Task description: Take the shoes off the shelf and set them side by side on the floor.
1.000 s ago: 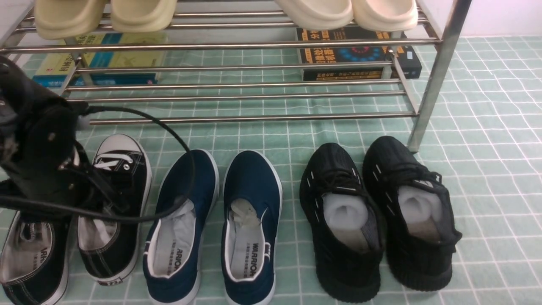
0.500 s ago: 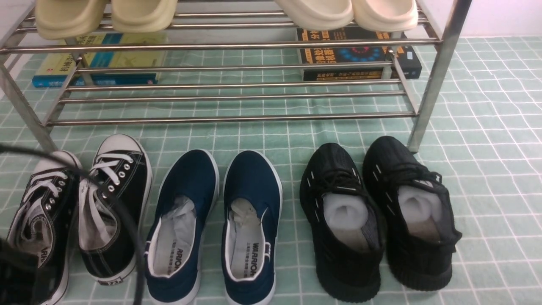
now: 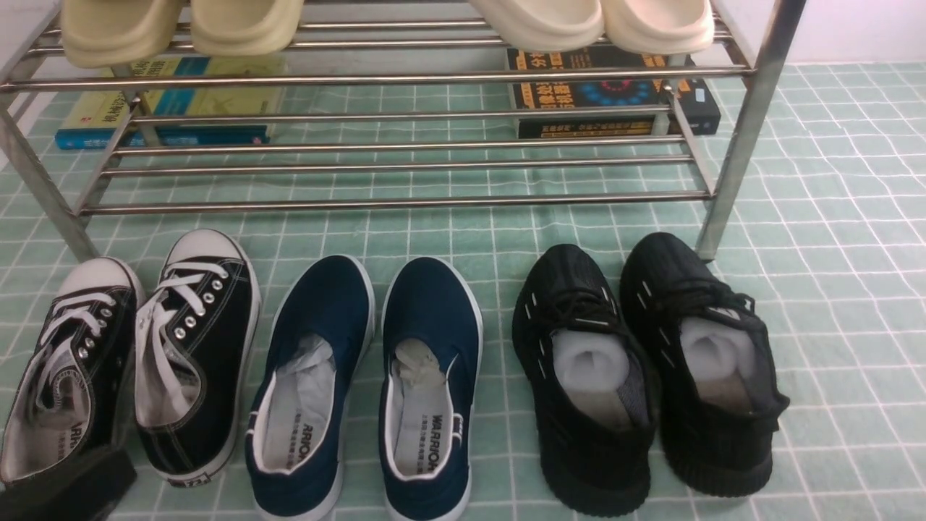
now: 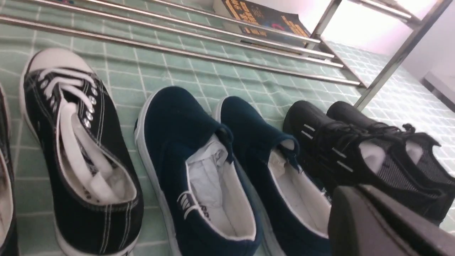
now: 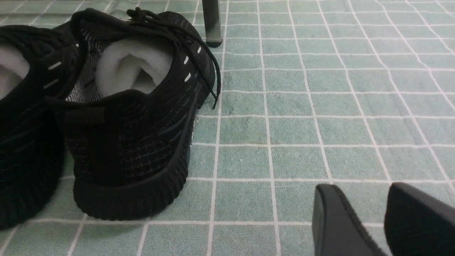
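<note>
the shoes [image 3: 130, 354] sat on the floor [image 3: 832, 275], side by side, toes toward the shelf [image 3: 405, 202], at the far left of a row of three pairs. the left one touched the right one near the laces, and its heel was partly hidden by a dark bit of the left arm [image 3: 69, 488] at the corner of the front view. that was the main risk: if the arm swung or lifted carelessly from there, it could catch the heel and push the shoe crooked or knock it into its mate. the blue pair [image 3: 362, 383] stood just beside them, so a bumped shoe could shove that pair too. the left gripper [image 4: 387, 224] showed only as one dark block in its own view, so i could not tell if its fingers were apart or together. the right gripper [image 5: 385, 220] hung near the floor with its fingers a little apart and nothing between them, beside the black knit pair [image 5: 106, 117] (close enough to nudge a heel if it slid that way). as for what held things: the blue shoes had crumpled white paper inside, the knit ones had white rolled stuffing, and the right lace-up had something white in it too. the shelf's lower bars were bare, slippers [image 3: 181, 25] sat on the top bars, and books [image 3: 608, 94] lay on the floor behind.
</note>
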Controlling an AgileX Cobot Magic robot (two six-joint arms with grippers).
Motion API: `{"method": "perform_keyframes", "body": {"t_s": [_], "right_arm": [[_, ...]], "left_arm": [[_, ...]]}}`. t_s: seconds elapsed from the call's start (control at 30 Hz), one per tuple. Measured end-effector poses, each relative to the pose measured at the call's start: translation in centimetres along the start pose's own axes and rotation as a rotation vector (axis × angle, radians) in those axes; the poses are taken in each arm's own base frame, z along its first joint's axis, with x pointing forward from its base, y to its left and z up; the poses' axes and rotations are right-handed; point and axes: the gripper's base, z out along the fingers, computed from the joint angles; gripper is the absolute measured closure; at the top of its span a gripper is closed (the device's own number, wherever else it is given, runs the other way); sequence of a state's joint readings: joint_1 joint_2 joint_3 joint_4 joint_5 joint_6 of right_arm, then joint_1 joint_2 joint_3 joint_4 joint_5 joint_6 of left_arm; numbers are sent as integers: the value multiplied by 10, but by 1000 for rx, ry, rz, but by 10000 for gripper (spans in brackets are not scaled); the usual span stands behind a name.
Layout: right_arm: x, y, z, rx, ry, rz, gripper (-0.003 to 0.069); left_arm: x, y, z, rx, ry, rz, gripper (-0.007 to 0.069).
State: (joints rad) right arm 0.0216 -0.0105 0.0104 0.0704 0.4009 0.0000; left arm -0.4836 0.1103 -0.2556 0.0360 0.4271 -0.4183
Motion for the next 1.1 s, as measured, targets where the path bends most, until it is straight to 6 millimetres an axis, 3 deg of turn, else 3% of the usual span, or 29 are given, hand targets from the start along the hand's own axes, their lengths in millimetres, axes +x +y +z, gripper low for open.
{"method": "perform_keyframes", "body": {"t_s": [0.23, 0.63, 0.8, 0.93, 1.1], "right_arm": [[0, 0, 0, 0, 0, 0, 419], [0, 0, 0, 0, 0, 0, 419], [0, 0, 0, 0, 0, 0, 419], [0, 0, 0, 0, 0, 0, 419], [0, 0, 0, 0, 0, 0, 419]], "left_arm": [[21, 9, 7, -35, 78, 7, 613], [28, 15, 10, -81, 81, 51, 603], [34, 26, 13, -209, 38, 128, 598], [48, 43, 16, -377, 21, 167, 592], [64, 53, 13, -467, -4, 191, 589]]}}
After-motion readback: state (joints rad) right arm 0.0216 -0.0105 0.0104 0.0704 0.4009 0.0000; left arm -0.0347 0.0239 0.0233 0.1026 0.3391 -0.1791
